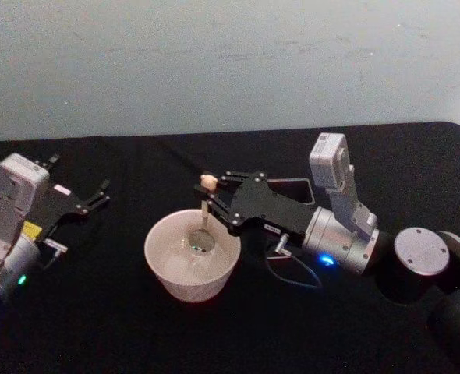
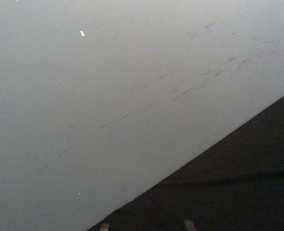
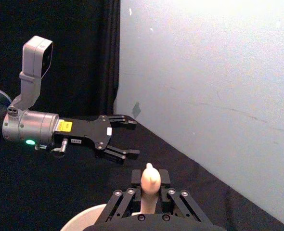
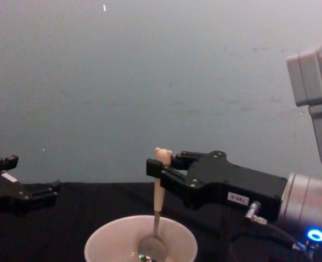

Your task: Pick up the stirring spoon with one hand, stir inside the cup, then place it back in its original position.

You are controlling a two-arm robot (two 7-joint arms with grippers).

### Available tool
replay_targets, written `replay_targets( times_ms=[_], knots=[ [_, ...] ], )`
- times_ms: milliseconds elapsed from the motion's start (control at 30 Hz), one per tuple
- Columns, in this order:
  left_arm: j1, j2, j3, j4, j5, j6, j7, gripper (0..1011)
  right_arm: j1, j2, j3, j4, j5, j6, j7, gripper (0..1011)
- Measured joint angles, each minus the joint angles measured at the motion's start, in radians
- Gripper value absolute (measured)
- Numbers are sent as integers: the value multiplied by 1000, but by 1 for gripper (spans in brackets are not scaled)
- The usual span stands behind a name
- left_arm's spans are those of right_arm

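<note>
The cream-white cup [image 1: 185, 274] stands on the black table in front of me. The stirring spoon [image 1: 205, 204] stands nearly upright in it, its steel bowl [image 4: 152, 248] down inside the cup [image 4: 103, 243] and its bear head [image 4: 162, 154] on top. My right gripper [image 1: 207, 199] reaches in from the right and is shut on the beige handle [image 3: 148, 182]. The dark grey holder [image 1: 299, 181] shows just behind the right arm, mostly hidden by it. My left gripper [image 1: 96, 199] hovers open at the left, apart from the cup, and also appears across the table [image 3: 125, 139].
A pale wall [image 1: 230, 62] closes off the back of the black table [image 1: 136, 167]. The right arm's grey wrist and round cap [image 1: 421, 251] fill the table's right side. Bare cloth lies between the cup and the left arm.
</note>
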Motion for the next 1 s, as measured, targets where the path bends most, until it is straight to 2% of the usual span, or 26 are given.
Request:
replay_targets(
  times_ms=[367, 700, 900, 1000],
  knots=[
    [0, 0, 0, 0, 0, 0, 0, 1001, -21, 19, 15, -27, 0, 8, 0, 212],
    [0, 0, 0, 0, 0, 0, 0, 1001, -87, 82, 27, -134, 38, 32, 30, 212],
    [0, 0, 0, 0, 0, 0, 0, 1001, -116, 102, 3, -180, 55, 50, 55, 212],
    [0, 0, 0, 0, 0, 0, 0, 1001, -117, 100, -12, -184, 57, 54, 62, 212]
  ],
)
